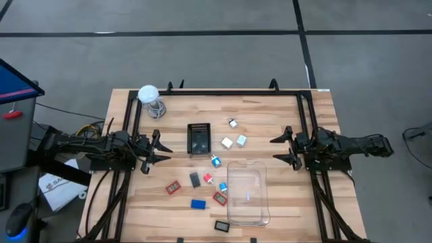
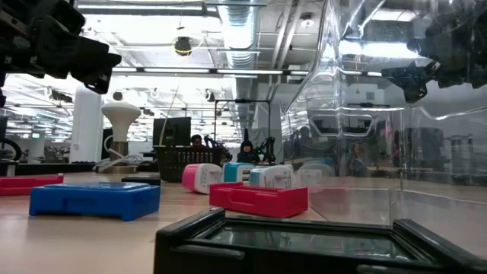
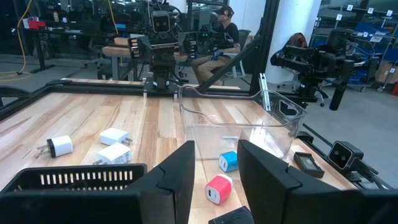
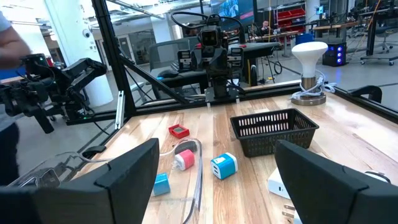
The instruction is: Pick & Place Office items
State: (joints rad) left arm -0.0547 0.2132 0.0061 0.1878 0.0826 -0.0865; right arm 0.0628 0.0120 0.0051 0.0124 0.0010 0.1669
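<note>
Small office items lie on the wooden table: white cubes, cyan bits, a pink-red bit, flat red rectangles, a blue one and black ones. My left gripper hovers open and empty at the table's left side, pointing toward the items; its wrist view shows its gap before a pink bit and a cyan bit. My right gripper hovers open and empty at the right side, its gap wide.
A black mesh tray stands mid-table. A clear plastic box stands toward the near right. A white ball-shaped thing on a wire coil stands at the far left. A black frame runs round the table. People sit in the room beyond.
</note>
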